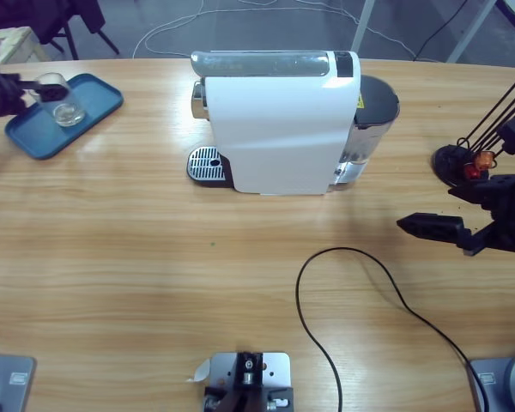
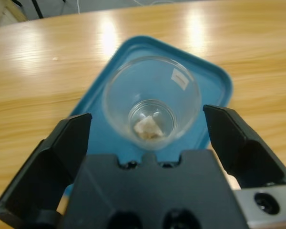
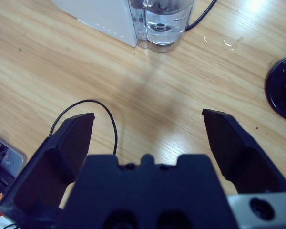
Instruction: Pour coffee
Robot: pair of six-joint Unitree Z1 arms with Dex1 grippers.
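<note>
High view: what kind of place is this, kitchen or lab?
Probably a lab test bench: a coffee machine and a glass on a blue tray sit on a long wooden table, with loose cables on the floor beyond.

Table [image 1: 154,283] is seen as light wood with visible grain, smooth, with a slight sheen where light is reflected. Tray [image 2: 214,81] is shown as blue plastic, smooth and semi-glossy. Cup [image 2: 152,102] is made of clear transparent material, glass or plastic cannot be told; a small paper-like label is stuck on its wall. Coffee machine [image 1: 279,129] is cased in glossy white plastic, with a silver metallic-looking top band and a perforated metal-look drip grid [image 1: 206,160]. Water tank [image 3: 162,19] is clear plastic. Cable [image 1: 343,283] is matt black. Both grippers' jaws are matt black plastic.
</note>
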